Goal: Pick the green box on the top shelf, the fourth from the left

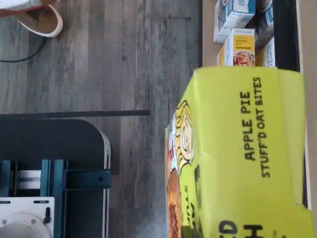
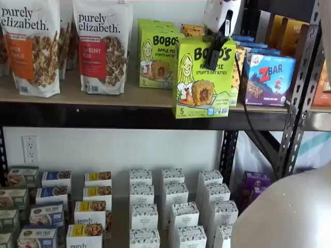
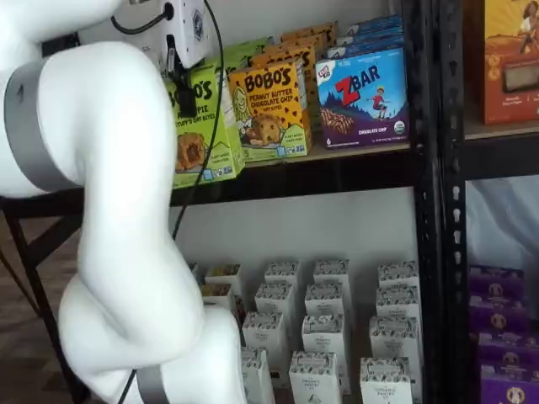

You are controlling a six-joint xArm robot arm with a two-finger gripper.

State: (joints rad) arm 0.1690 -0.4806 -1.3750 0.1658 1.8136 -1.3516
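Observation:
The green box (image 2: 199, 85), a lime Bobo's Apple Pie carton, hangs upright in front of the top shelf (image 2: 93, 98), its base overlapping the black front beam. My gripper (image 2: 213, 51) comes down from above with a black finger on the box's front face, shut on it. In a shelf view the same box (image 3: 202, 135) shows partly behind my white arm, with the gripper (image 3: 181, 80) at its top. The wrist view shows the green box (image 1: 237, 153) close up and turned on its side.
A second green Bobo's box (image 2: 155, 54) stands further back on the shelf. An orange Peanut Butter box (image 3: 269, 105) and a blue ZBar box (image 2: 269, 77) stand to the right, granola bags (image 2: 101, 46) to the left. A black upright (image 2: 295, 103) stands on the right. Small white cartons (image 2: 176, 212) fill the lower level.

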